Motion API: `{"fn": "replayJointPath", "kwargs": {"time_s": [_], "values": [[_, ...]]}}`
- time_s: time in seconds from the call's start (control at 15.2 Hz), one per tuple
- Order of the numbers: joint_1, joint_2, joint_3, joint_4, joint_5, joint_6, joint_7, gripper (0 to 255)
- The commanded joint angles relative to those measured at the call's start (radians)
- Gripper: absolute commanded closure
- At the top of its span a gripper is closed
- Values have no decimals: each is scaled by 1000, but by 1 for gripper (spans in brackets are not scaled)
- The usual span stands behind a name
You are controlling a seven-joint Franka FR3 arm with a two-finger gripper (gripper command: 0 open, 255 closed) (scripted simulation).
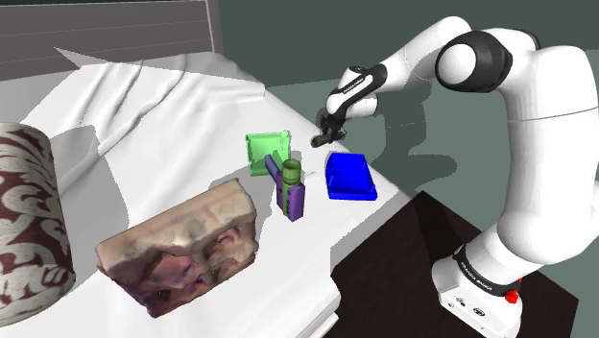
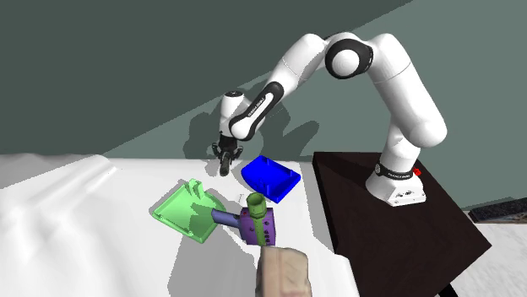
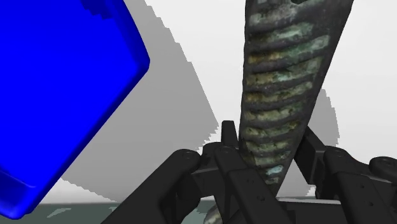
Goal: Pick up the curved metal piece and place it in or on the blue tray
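Item: black gripper (image 3: 270, 145), its fingers (image 3: 228, 137) clamped on the curved metal piece (image 3: 280, 95), a ribbed strip with a tarnished green-and-bronze surface that runs up and away from the jaws. Position: in the shoulder view the gripper (image 1: 326, 134) hangs above the white sheet (image 1: 173, 144), the piece held clear of it. Nearest neighbour: blue tray (image 3: 63, 83), shallow and square, lying flat on the sheet just beside the gripper, not beneath it; grey shadow falls on the sheet between them. Further out, in the second exterior view: green tray (image 2: 187, 211), flat on the sheet, apart from the blue tray (image 2: 272, 177); purple block (image 2: 258, 226) between the two and nearer the camera, with a green cylinder (image 2: 255, 205) upright on it. Further still, in the shoulder view: mottled block (image 1: 182, 250) in pink, brown and purple, near the sheet's front edge; patterned cylinder (image 1: 29, 230), white with dark red scrollwork, at that view's left edge. Carrier: white arm (image 1: 518, 173), mounted on a dark stand (image 2: 405, 236) beside the sheeted surface.
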Motion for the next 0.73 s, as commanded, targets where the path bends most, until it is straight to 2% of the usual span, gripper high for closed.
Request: {"fn": "replayJointPath", "kwargs": {"time_s": [0.0, 0.66], "values": [[3, -21, -2, -3, -2, -19, 5, 255], [9, -122, -12, -17, -12, -105, 16, 255]]}}
